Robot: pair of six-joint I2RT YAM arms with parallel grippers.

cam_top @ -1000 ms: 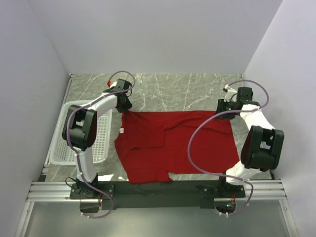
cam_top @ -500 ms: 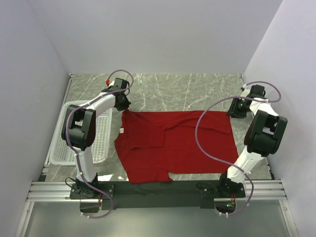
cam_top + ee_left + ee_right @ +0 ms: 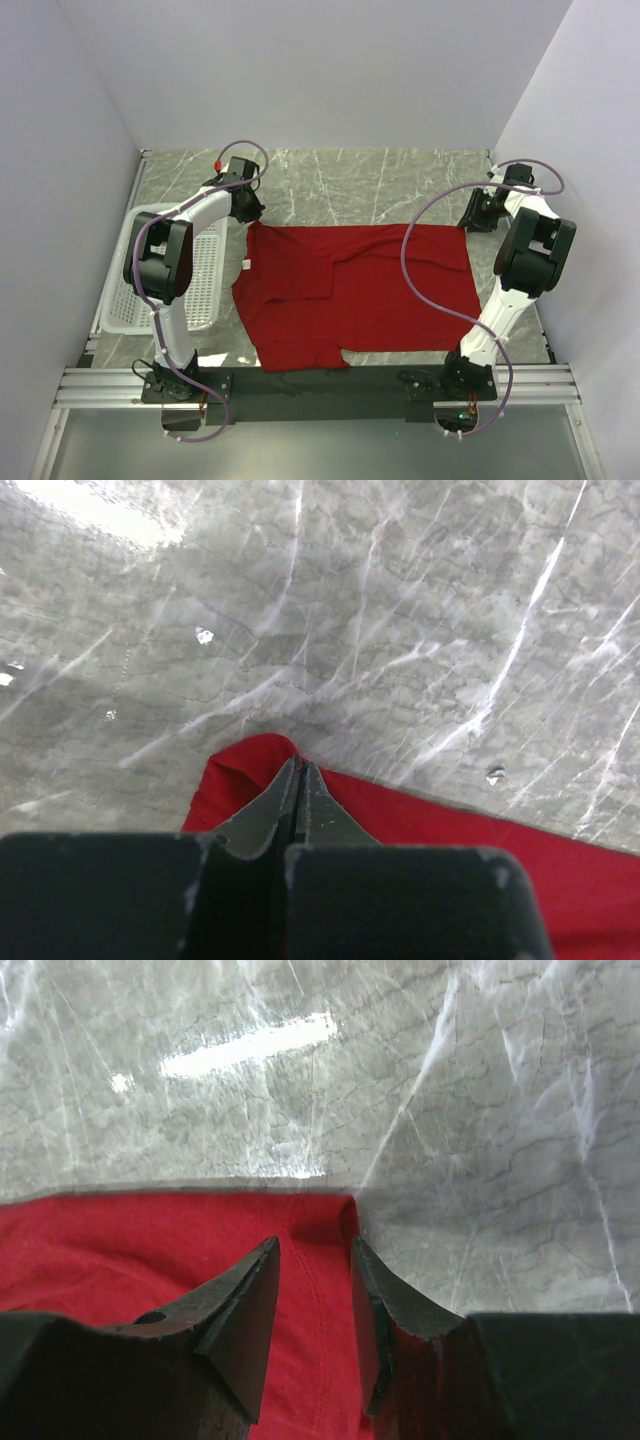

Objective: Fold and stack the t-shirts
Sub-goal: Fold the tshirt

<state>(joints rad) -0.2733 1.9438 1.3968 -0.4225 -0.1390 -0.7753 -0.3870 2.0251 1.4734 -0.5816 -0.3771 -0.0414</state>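
The deep-red t-shirt (image 3: pixel 350 290) lies spread flat on the marble table, with its small white neck tag (image 3: pixel 245 265) at the left edge. My left gripper (image 3: pixel 250 212) is at the shirt's far left corner. In the left wrist view the gripper (image 3: pixel 298 764) is shut with the red cloth (image 3: pixel 450 820) bunched at its tips. My right gripper (image 3: pixel 474 218) is at the far right corner. In the right wrist view the gripper (image 3: pixel 314 1242) is open, its jaws straddling the cloth's corner (image 3: pixel 120 1250) without pinching it.
A white mesh basket (image 3: pixel 128 300) stands at the table's left edge, beside the left arm. Grey walls close in the table on the left, the back and the right. The arm bases and a rail run along the near edge.
The right arm has swung down and back to the right, and its gripper has moved slightly right off the shirt's far right corner. The left gripper has stayed in place.
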